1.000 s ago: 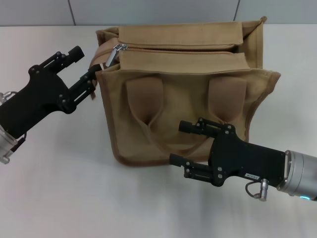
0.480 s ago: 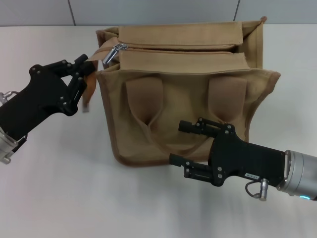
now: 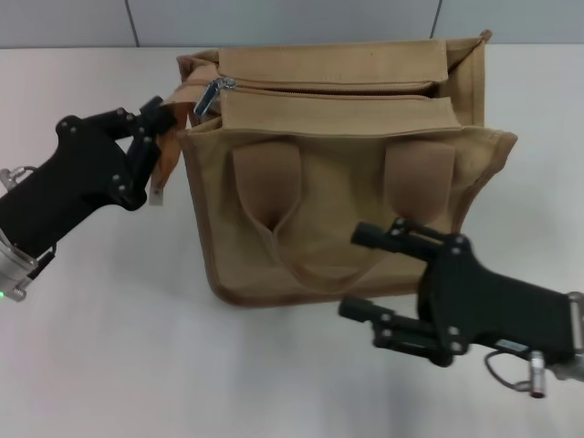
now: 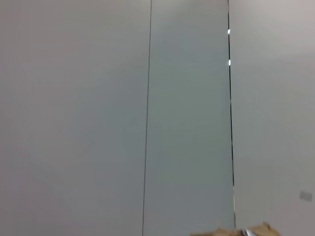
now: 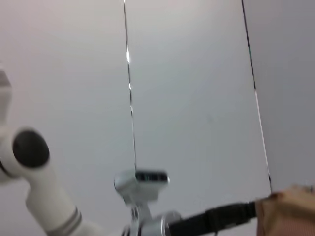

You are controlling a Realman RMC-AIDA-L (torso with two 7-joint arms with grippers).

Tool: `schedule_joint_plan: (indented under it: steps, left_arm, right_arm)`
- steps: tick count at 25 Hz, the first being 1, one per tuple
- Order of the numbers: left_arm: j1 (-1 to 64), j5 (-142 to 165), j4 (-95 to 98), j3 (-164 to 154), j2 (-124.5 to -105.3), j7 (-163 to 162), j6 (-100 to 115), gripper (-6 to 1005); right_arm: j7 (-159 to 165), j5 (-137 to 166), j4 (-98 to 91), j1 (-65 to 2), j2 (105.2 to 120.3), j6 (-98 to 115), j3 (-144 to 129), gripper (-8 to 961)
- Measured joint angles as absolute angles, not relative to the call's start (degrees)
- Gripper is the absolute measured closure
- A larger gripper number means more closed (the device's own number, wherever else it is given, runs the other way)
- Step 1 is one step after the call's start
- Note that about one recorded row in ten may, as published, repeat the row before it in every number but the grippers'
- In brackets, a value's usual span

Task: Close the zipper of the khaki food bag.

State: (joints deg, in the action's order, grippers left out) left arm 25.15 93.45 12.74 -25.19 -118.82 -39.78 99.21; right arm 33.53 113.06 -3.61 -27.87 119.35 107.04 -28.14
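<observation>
We see the khaki food bag (image 3: pixel 338 182) standing upright on the white table (image 3: pixel 100 365), its zipper (image 3: pixel 328 90) running along the top panel with the silver pull tab (image 3: pixel 209 97) at the bag's left end. Our left gripper (image 3: pixel 162 128) is clenched on the tan strip beside that end — the right gripper (image 3: pixel 374 274) hangs spread apart before the bag's lower front.

The khaki food bag (image 3: pixel 342 173) stands at the desk's (image 3: pixel 109 365) far edge, midway across; the zipper (image 3: pixel 328 89) runs along its top; the left gripper (image 3: pixel 160 123) sits at its left end; the right gripper (image 3: pixel 370 274) lies before its front face.
</observation>
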Motion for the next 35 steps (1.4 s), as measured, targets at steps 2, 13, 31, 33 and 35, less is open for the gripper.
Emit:
schedule_joint_plan:
  steps: [2,13,31,33,35]
  left_arm:
    - [25.5,92.5,12.4,-25.1,-118.82,-39.9,100.9,990]
    - [30.4,91.9,9.8,-25.5,-119.0,-42.8,103.3,988]
    - [31.4,91.5,9.7,-24.9,-119.1,-43.8,106.0,986]
    - [31.8,91.5,9.7,-24.9,-119.09,-43.8,105.8,985]
    - [31.9,91.5,9.7,-24.9,-119.09,-43.9,105.8,985]
  right_arm:
    - [34.7,113.0,-4.1,-27.6,119.33,108.9,-27.0,251]
    - [56.1,113.0,-5.4,-35.9,119.4,108.5,-17.4,250]
    - [73.8,113.1,-5.2,-46.2,119.61,97.2,-17.8,250]
    - [74.2,113.4,-5.1,-46.7,119.66,97.1,-18.0,251]
    - [74.5,113.5,-5.0,-47.1,119.71,97.5,-18.2,251]
